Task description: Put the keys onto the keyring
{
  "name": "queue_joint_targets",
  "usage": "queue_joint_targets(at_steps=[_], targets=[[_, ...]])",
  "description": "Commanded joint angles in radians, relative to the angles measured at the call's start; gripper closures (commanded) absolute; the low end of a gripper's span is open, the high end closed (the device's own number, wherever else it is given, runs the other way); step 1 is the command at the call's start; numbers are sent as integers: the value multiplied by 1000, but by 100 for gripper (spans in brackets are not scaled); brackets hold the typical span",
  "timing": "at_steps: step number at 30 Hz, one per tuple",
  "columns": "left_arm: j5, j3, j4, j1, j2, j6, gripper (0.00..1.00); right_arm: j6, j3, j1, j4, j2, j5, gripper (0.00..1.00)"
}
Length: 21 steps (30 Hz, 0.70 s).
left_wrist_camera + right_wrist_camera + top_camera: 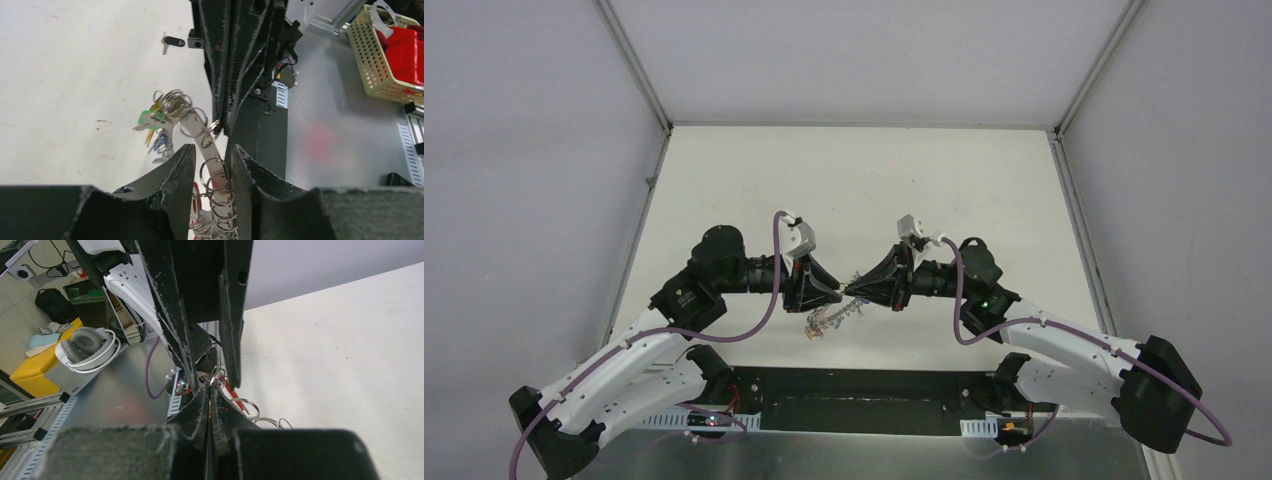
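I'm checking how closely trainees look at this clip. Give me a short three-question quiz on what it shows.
1. True or false: the black-headed key already hangs on the keyring.
2. Whose fingers flank the keyring's ring-studded strip? A) left end effector B) right end effector C) neither
3. Are the right end effector's jaws open or shut?
Key: 1 false, it lies alone on the table; 2 A; 3 shut.
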Motion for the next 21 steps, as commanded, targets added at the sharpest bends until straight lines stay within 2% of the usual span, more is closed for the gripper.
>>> queue_joint_targets(at_steps=[1, 5, 13, 21], targets=[[-84, 24, 1, 9, -11, 5, 65, 16, 40, -3, 112, -21, -13, 100], [-96, 31, -16, 9, -30, 26, 65, 14, 41, -3, 112, -18, -16, 100], [38, 47, 9, 8, 0, 44, 70, 14, 42, -5, 112, -16, -20, 100], [61, 59, 43, 8, 28, 52, 75, 18, 40, -5, 112, -17, -24, 100]])
